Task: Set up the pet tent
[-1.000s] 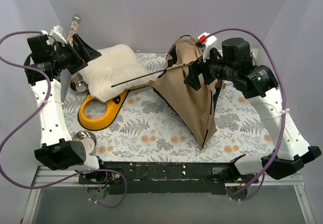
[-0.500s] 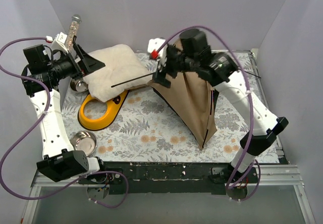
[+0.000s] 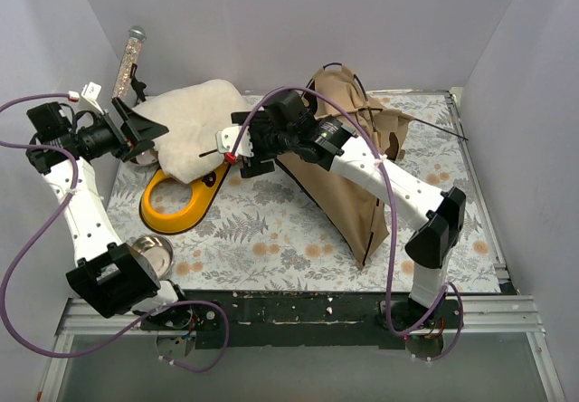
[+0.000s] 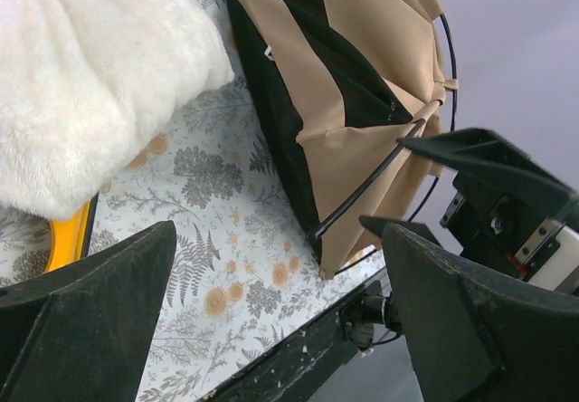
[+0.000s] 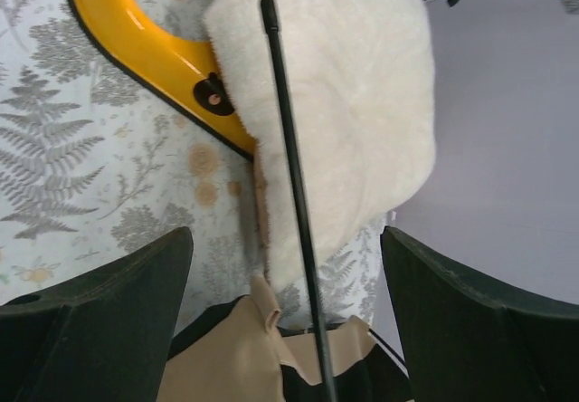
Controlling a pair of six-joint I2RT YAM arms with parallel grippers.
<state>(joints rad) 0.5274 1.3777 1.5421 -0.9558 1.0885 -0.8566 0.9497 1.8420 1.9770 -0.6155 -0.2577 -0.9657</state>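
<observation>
At the near left corner of the table (image 3: 271, 230), just beside the left arm's base, sits a metal bowl (image 3: 149, 253). Further in on the left, a yellow stand (image 3: 185, 198) lies flat on the flowered cover. Its far end is tucked under a fluffy white cushion (image 3: 194, 121).

The tent (image 3: 348, 171) lies on the right half of the table as a slumped heap of tan cloth with dark lining. Its near point reaches toward the front edge and its bulk is bunched up at the far side. A thin black pole (image 5: 289, 176) runs out of its left side and crosses over the cushion, with the tip up in the air. A second pole (image 3: 448, 130) sticks out to the right, toward the wall.

The right gripper (image 5: 285, 320) hovers over the black pole, just left of the tent. Its jaws are spread wide, with one finger on each side of the pole. Neither finger touches the pole, and the gripper holds nothing.

The left gripper (image 4: 276, 302) hangs at the far left, beside the cushion's left edge, and points across the table toward the tent. Its jaws are also wide apart and empty. Beneath it a second bowl (image 3: 141, 155) is partly hidden. In the far left corner a glittery stick (image 3: 127, 58) leans against the wall.
</observation>
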